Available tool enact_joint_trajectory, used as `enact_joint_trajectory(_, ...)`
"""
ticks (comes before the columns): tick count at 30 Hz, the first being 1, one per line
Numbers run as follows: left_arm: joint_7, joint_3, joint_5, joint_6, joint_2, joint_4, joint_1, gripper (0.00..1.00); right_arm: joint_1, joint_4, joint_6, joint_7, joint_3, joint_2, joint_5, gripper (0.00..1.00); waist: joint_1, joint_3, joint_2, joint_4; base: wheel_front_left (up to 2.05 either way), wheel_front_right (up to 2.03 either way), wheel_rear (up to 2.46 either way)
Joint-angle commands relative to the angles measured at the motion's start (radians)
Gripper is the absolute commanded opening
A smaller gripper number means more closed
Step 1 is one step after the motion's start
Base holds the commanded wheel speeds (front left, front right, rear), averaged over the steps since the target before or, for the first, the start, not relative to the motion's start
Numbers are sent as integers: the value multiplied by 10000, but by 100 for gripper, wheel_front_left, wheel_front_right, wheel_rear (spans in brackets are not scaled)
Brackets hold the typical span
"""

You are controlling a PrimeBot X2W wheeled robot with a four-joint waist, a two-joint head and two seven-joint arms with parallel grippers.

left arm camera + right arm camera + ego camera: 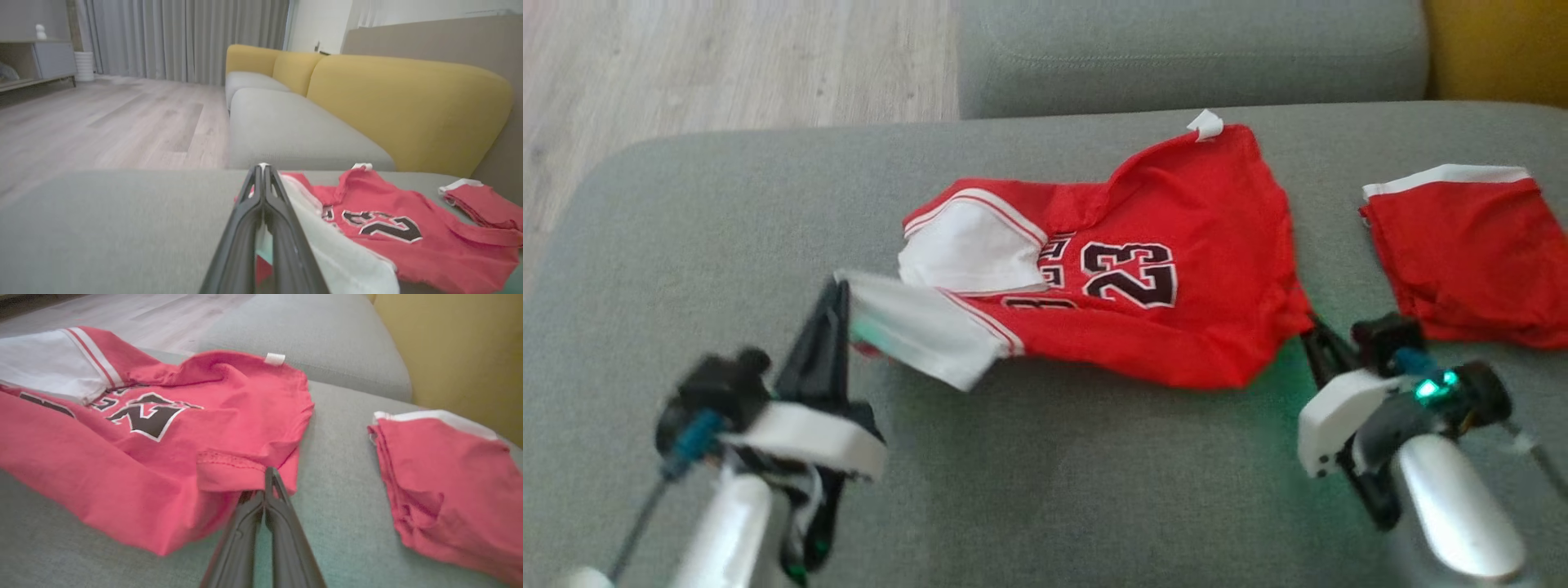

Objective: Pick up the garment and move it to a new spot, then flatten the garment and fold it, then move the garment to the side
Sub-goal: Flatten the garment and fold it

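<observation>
So the garment is a little red basketball jersey (1160,269) with a black "23" outlined in white and white sleeves edged in red stripes. There's a small white tag (1207,124) sticking up at its far edge. It's lying rumpled and partly folded over itself in the middle of a grey sofa seat (1029,474).

The left gripper (837,290) has its fingers pressed together on the white end of the jersey, which looks lifted a bit off the cushion. The right gripper (1313,325) is pinched shut on the red hem corner at the other end.

Matching red shorts (1470,253) with a white waistband sit folded just to the right, apart from the jersey.

Behind the seat are mustard-yellow backrests (408,106). Off the couch there's a pale wood floor (727,57), grey curtains (184,36) and a low cabinet (45,61).
</observation>
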Motion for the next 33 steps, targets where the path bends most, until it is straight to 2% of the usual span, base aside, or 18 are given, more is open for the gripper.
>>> enact_joint_trajectory(1, 233, 560, -141, -104, 382, -796, -987, 0, -277, -1129, 67, 645, 664, -670, 835, 0, 1, -165, 0, -83, 0, 0, 0)
enact_joint_trajectory(5, 1012, 891, -500, -254, 782, -1463, -1900, 0, -391, -3121, 67, 2366, 1560, -1936, 2729, 0, 1, -348, 0, -142, 0, 0, 0)
enact_joint_trajectory(6, 1012, 891, -500, -254, 782, -1463, -1900, 0, -391, -3121, 67, 2366, 1560, -1936, 2729, 0, 1, -348, 0, -142, 0, 0, 0)
enact_joint_trajectory(9, 1598, 1116, -748, -363, 1068, -1673, -2934, 0, -782, -4499, 67, 3530, 1663, -2793, 4195, 0, 1, -471, 0, -176, 0, 0, 0)
enact_joint_trajectory(11, 1928, 1153, -739, -445, 1289, -1647, -3790, 0, -1253, -5205, 67, 3983, 1496, -3147, 4978, 0, 1, -541, 0, -196, 0, 0, 0)
enact_joint_trajectory(14, 2287, 1137, -866, -538, 1317, -1331, -5085, 0, -2156, -5758, 67, 4377, 986, -3085, 6060, 0, 1, -679, 0, -241, 0, 0, 0)
enact_joint_trajectory(18, 2495, 1234, -1072, -580, 1272, -603, -6508, 0, -3389, -5770, 67, 4487, 340, -2528, 7016, 0, 1, -800, 0, -332, 0, 0, 0)
enact_joint_trajectory(20, 2565, 1339, -1245, -577, 1227, -109, -6971, 0, -3789, -5546, 67, 4604, 161, -2317, 7241, 0, 1, -858, 0, -357, 0, 0, 0)
enact_joint_trajectory(22, 2517, 1424, -1297, -584, 1266, 270, -7318, 0, -3999, -5443, 67, 4651, 338, -2421, 7109, 0, 1, -887, 0, -362, 0, 0, 0)
enact_joint_trajectory(27, 2171, 1680, -1330, -508, 1420, 528, -7449, 0, -3865, -5434, 67, 4566, 365, -2377, 7311, 0, 1, -974, 0, -318, 0, 0, 0)
enact_joint_trajectory(33, 2545, 1635, -1607, -627, 1623, -179, -6647, 0, -3131, -5977, 67, 4752, 260, -2457, 7453, 0, 1, -914, 0, -254, 0, 0, 0)
